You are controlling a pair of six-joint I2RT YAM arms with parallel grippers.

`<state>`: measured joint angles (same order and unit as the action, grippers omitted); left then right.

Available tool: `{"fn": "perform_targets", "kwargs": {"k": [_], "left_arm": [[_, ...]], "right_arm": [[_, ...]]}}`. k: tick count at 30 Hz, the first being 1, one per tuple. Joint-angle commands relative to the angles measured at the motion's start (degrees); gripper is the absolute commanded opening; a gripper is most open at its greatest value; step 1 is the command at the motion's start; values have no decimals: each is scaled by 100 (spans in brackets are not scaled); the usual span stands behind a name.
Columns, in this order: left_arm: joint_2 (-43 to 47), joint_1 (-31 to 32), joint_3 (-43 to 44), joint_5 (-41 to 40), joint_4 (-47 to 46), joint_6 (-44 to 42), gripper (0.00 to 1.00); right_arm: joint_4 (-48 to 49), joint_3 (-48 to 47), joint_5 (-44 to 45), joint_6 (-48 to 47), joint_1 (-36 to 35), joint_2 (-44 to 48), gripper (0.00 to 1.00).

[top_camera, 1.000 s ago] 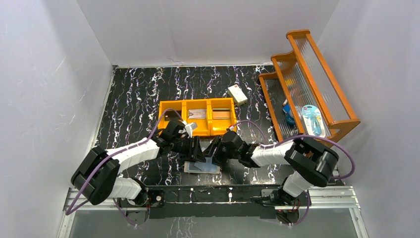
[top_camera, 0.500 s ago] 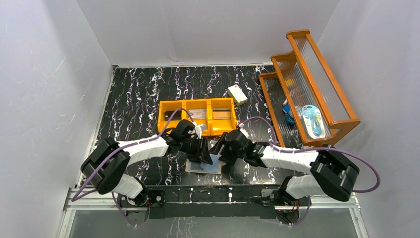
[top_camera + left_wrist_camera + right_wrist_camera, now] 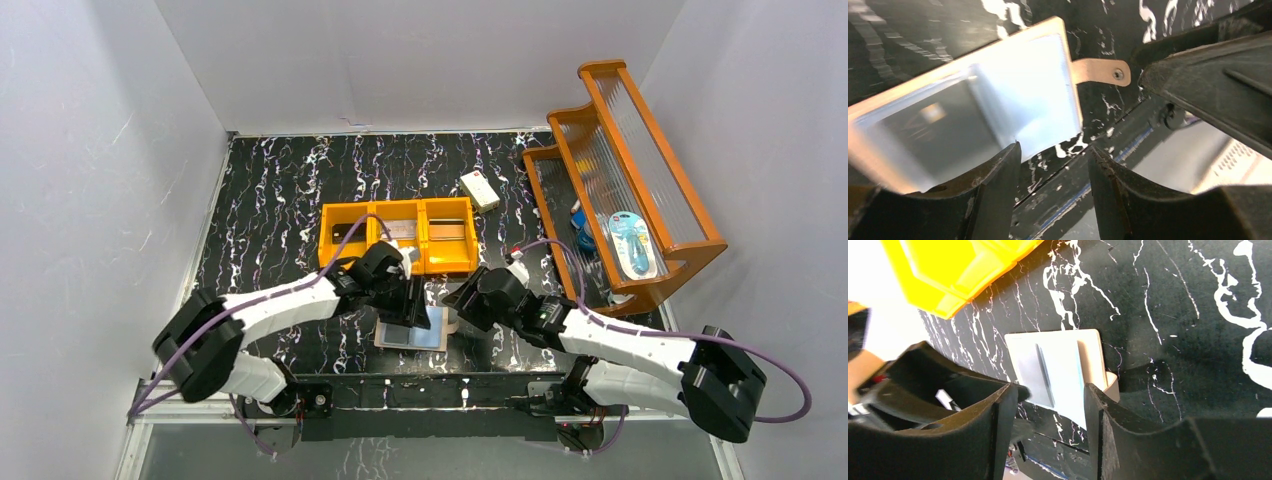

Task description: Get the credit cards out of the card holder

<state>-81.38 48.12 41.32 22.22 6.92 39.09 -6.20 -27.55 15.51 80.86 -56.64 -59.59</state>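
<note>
**Jaws, two pairs, both apart and empty; card holder open beneath the left pair**

Left jaws: standing apart with nothing between them, tips low over the black marbled tabletop (image 3: 280, 190).

Right jaws: also apart and empty, held off to one side of the holder with a clear gap between.

Card holder (image 3: 1013, 95): lies flat and opened, pockets up. It sits just ahead of the left jaws, with its near edge passing under one tip. Through the gap of the right jaws it shows ahead of the tips, not touching them. Peach border, pale glossy pockets. The tan snap tab (image 3: 1100, 71) sticks out from the side that faces the right jaws.

Credit cards: none lies loose near either pair. A darker rectangle (image 3: 933, 130) in the pocket beside the left jaws may be one, but the gloss leaves that unsure.

Orange bin (image 3: 958, 270): beyond the right jaws, past the holder. Its contents are too small to name.

Handling, as a judgement:
- A card would be light, thin, stiff and slick, and held snugly by its pocket.
- It is best pinched at whatever edge stands proud of the pocket mouth, then drawn out along the pocket rather than lifted.
- The holder looks light and pliant, so it would likely slide or rise with the card unless the other jaws press it down at the border or near the tab.
</note>
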Motion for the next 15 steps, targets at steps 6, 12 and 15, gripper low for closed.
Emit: {"fn": "perform_targets", "kwargs": {"k": [6, 12, 15], "left_arm": [[1823, -279, 329, -3336, 2722, 537, 51], [2364, -1358, 322, -3184, 3235, 184, 67], [2296, -2103, 456, -2882, 3431, -169, 75]], "right_arm": [[358, -669, -295, -737, -36, -511, 59], [-912, -1837, 240, -1016, -502, -1540, 65], [-1463, -2473, 633, -1084, -847, -2116, 67]]}}
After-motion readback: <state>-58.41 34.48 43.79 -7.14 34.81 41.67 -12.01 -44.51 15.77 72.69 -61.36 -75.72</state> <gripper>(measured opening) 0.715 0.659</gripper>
